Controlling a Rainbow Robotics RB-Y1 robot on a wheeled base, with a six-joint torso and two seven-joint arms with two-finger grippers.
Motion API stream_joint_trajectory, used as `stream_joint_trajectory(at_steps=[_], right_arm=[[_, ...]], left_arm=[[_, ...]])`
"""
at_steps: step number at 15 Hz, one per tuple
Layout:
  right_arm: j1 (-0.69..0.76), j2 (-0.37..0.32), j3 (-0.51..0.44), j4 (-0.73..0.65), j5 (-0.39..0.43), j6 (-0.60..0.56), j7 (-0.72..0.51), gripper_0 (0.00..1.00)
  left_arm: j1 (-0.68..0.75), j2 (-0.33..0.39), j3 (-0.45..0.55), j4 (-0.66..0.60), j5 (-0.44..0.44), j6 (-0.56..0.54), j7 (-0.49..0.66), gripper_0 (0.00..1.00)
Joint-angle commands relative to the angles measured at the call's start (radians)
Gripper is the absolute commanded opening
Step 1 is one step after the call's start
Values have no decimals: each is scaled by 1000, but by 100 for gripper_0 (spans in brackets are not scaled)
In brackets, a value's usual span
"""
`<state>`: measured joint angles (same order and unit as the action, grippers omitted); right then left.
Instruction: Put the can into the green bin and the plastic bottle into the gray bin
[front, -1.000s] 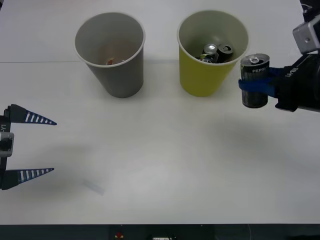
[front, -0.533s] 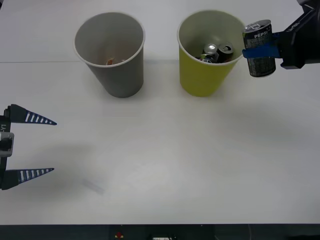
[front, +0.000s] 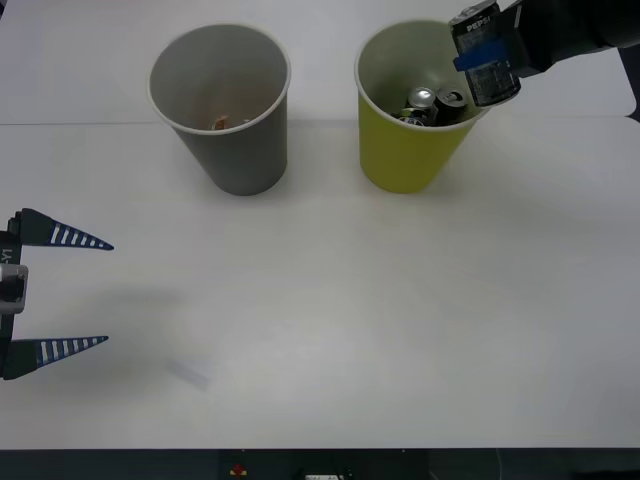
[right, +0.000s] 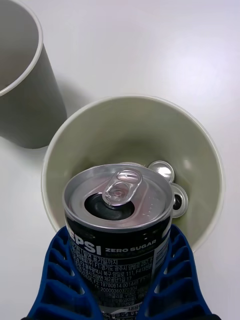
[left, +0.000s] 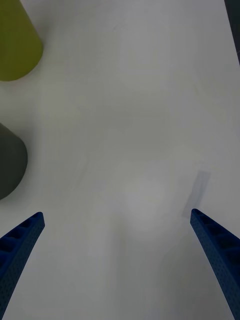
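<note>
My right gripper (front: 484, 55) is shut on the dark Pepsi can (front: 485, 65), holding it tilted in the air over the right rim of the green bin (front: 410, 150). In the right wrist view the can (right: 117, 240) sits between my blue fingers (right: 55, 280) above the green bin (right: 200, 150), which holds other cans (right: 170, 185). The gray bin (front: 235, 150) stands to the left of the green one, with a small orange-brown item inside. My left gripper (front: 60, 292) is open at the table's left edge, holding nothing. The plastic bottle is out of view.
The white table (front: 330, 300) stretches in front of both bins. In the left wrist view the green bin (left: 15, 45) and gray bin (left: 10, 160) show at the edge, and my left gripper (left: 120, 265) hangs over bare table.
My right gripper has carried the can up and to the left, from beside the green bin to above its right rim, tilting it. The left arm has not moved.
</note>
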<state>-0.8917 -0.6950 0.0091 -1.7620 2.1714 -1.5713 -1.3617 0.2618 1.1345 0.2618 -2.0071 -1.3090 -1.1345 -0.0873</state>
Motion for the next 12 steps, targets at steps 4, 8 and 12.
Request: stream_joint_trajectory(at_steps=[4,8,12], right_arm=[[-181,86,78,245,120,0,66,0],[-222,129,101,317,194,17,96,4],[-224,138,101,318,203,28,142,81]], left_arm=[[0,0,0,0,0,0,0,100],[0,0,0,0,0,0,0,100],[0,0,0,0,0,0,0,100]])
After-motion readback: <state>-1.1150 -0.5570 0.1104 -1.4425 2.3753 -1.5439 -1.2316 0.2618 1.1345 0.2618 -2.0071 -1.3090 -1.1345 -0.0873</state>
